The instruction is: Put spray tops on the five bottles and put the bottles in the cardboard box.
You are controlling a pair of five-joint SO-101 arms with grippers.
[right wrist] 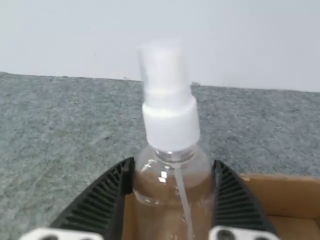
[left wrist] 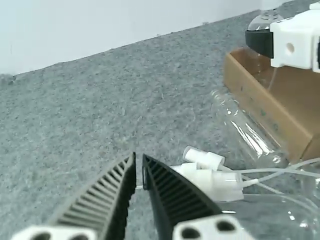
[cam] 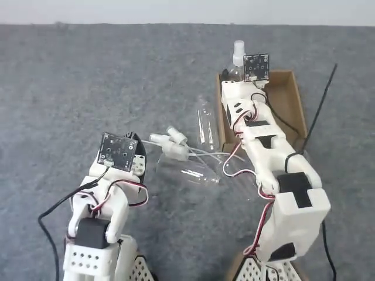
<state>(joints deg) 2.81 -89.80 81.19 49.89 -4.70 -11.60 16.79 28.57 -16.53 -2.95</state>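
My right gripper (right wrist: 172, 165) is opening around an upright clear bottle (right wrist: 170, 180) fitted with a white spray top (right wrist: 167, 117). The bottle is at the far corner of the cardboard box (cam: 290, 102). In the high view this bottle (cam: 238, 58) stands up past the box's far left corner. My left gripper (left wrist: 139, 157) hangs low over the carpet, shut with nothing in it. Just beyond it lie a few loose spray tops (left wrist: 205, 170) with thin tubes. A bare bottle (cam: 206, 123) lies beside the box, and another bottle (cam: 187, 170) lies between the arms.
The table is covered in grey carpet (cam: 88, 82), with open room to the left and far side. A black cable (cam: 319, 111) runs past the box's right side. The right arm (cam: 263, 146) stretches over the box's near left edge.
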